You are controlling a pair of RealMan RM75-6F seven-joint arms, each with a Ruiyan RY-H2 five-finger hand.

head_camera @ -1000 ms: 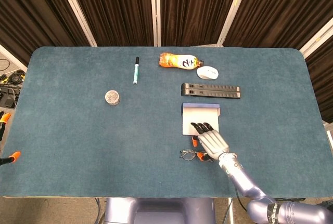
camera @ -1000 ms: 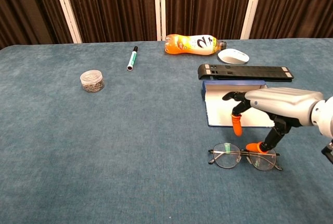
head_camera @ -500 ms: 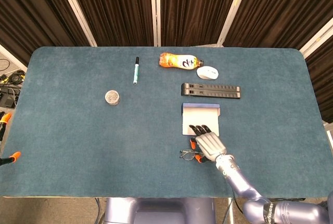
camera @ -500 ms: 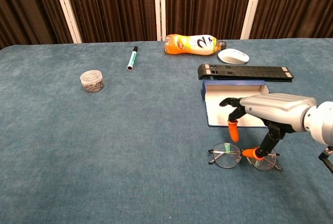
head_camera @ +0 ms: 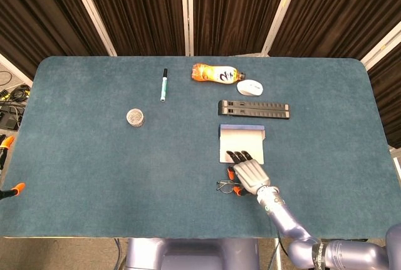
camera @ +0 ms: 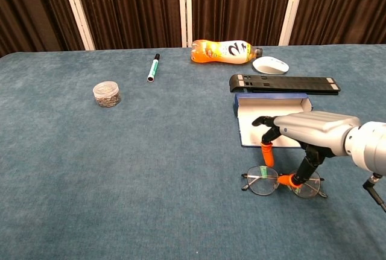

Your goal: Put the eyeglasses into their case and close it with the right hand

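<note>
right hand (camera: 313,132) over eyeglasses (camera: 283,183) | fingers (camera: 266,154) spread, gripping nothing | long axis left-right | open case (camera: 270,121) just behind

Right hand (camera: 301,145) sits low over the eyeglasses (camera: 283,183), orange fingertips (camera: 266,155) spread around the frame. Open case (head_camera: 242,143) just at 12 o'clock from it, raised lid at the far edge, so entry is from the near side or from above. Black bar (head_camera: 254,109) lies across the path beyond the case; mouse (head_camera: 250,87) and bottle (head_camera: 217,73) further at 12. Marker (head_camera: 163,84) and small jar (head_camera: 135,117) at 10 o'clock, well apart. Open table (head_camera: 94,176) from 9 through 6, and at 3 o'clock.
</note>
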